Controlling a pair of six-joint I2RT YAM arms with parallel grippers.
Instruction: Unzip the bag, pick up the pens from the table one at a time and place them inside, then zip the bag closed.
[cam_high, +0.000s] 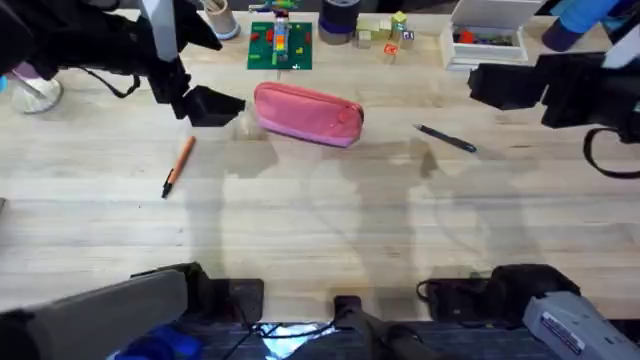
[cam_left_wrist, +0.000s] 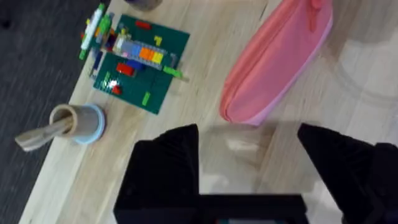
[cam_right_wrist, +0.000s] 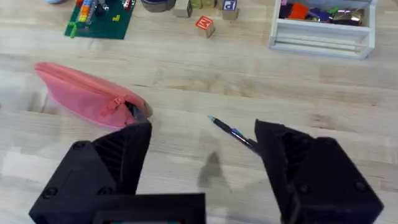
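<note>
Left gripper (cam_high: 232, 107) at bag's (cam_high: 308, 113) 9 o'clock end, fingers apart — bracing for unzip. Right gripper (cam_right_wrist: 202, 146) apart too — near black pen (cam_high: 446, 138).

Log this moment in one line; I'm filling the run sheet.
bag: partly unzipped, on table | left gripper: open beside it | right gripper: open | pens: on table

Pink bag (cam_high: 308, 113), orange pen (cam_high: 179, 165), black pen (cam_high: 447, 138), pale wood-grain table (cam_high: 320, 230)

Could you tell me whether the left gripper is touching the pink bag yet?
Apart. In the left wrist view, bare table shows between the open left gripper and the end of the bag.
</note>
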